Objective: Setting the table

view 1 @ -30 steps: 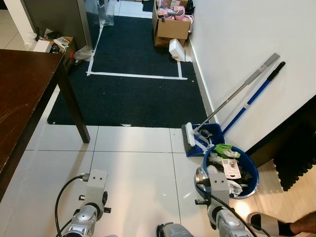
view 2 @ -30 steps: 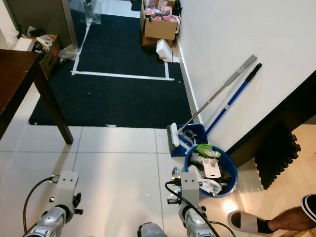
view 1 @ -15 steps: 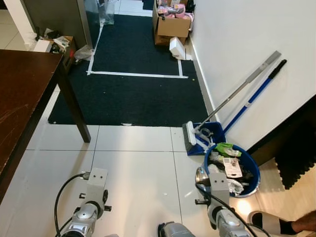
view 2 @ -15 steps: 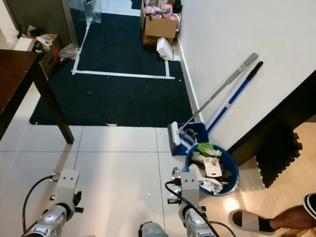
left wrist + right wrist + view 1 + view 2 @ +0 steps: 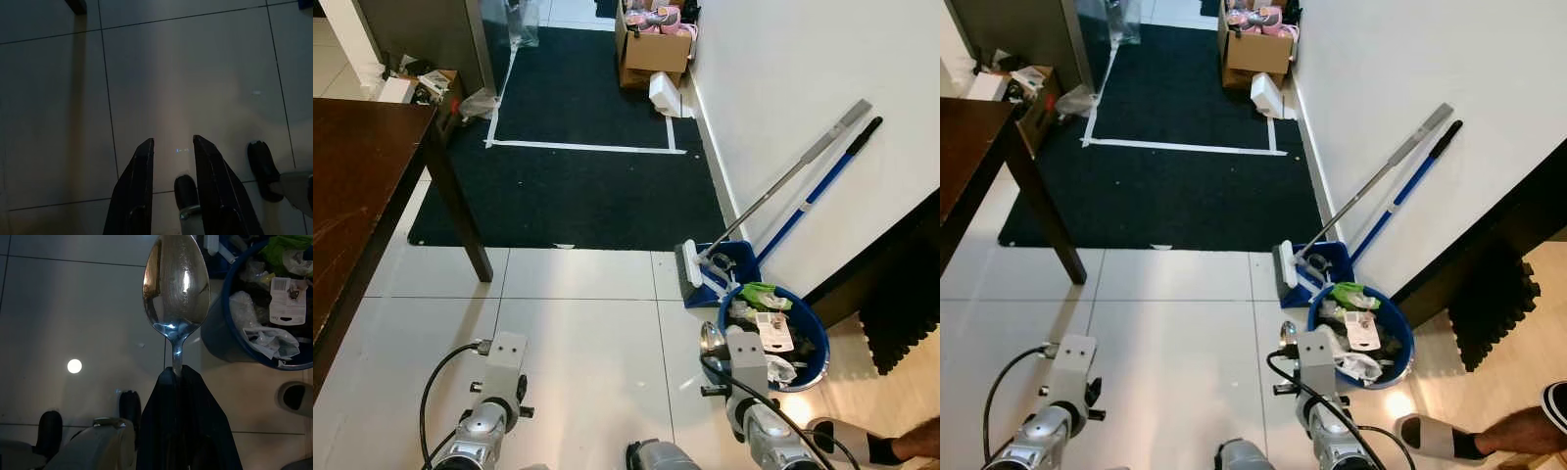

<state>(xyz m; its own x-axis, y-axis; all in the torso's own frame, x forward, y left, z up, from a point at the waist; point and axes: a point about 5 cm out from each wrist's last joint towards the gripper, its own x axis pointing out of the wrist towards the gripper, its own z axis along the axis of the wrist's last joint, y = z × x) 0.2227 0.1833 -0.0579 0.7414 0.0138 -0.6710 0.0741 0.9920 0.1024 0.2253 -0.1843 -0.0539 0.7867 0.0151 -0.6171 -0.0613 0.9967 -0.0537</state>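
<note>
A shiny metal spoon (image 5: pixel 176 289) sticks out of my right gripper (image 5: pixel 177 374), whose black fingers are shut on its handle; its bowl (image 5: pixel 711 340) shows low on the right, just above the white floor tiles. My left gripper (image 5: pixel 173 145) hangs low on the left over bare tile, open, with nothing between its fingers. The dark wooden table (image 5: pixel 352 186) stands at the left, its corner leg (image 5: pixel 460 211) on the tiles just short of the carpet.
A blue bin (image 5: pixel 808 338) full of rubbish sits close to my right arm, with a broom (image 5: pixel 773 196) and blue dustpan (image 5: pixel 729 264) against the white wall. Dark carpet (image 5: pixel 578 186) lies ahead, cardboard boxes (image 5: pixel 651 49) beyond. A person's slippered foot (image 5: pixel 847 441) is at the lower right.
The view has shifted slightly. My right arm has moved a little with the spoon still held. The left arm hangs as before.
</note>
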